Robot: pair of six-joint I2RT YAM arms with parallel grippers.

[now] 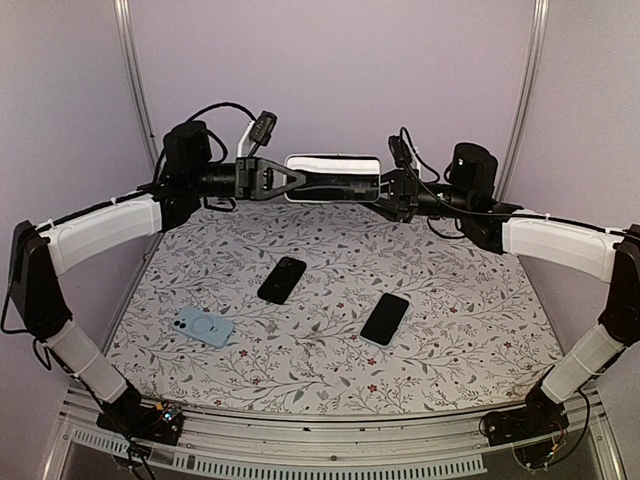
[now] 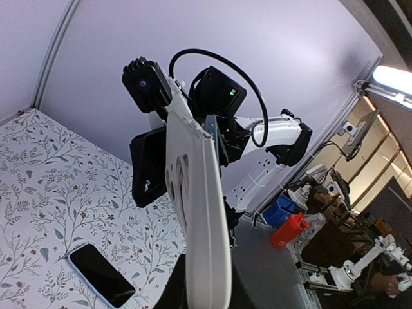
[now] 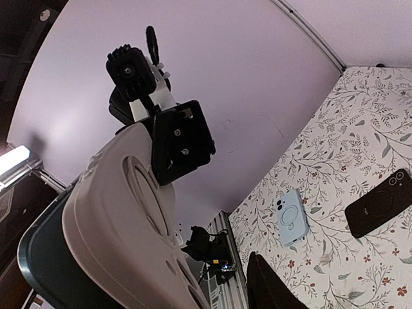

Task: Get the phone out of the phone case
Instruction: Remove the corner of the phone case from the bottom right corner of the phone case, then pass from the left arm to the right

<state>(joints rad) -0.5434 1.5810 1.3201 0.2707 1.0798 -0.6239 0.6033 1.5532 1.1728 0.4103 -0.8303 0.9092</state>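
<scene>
A white phone case (image 1: 333, 178) hangs level in the air above the far side of the table, between my two grippers. In the right wrist view the case (image 3: 122, 219) shows its back with a round ring, and the dark rim of the phone (image 3: 35, 257) sits in its front. My left gripper (image 1: 288, 178) is shut on the case's left end. In the left wrist view the case (image 2: 203, 212) rises edge-on from that gripper (image 2: 206, 286). My right gripper (image 1: 388, 186) is at the case's right end, open, with a gap between its lower finger (image 3: 261, 286) and the case.
On the flowered tablecloth (image 1: 460, 290) lie a black phone (image 1: 282, 279) at the middle, another black phone (image 1: 385, 318) to its right, and a light-blue case (image 1: 203, 326) at the near left. Purple walls stand close behind and at both sides.
</scene>
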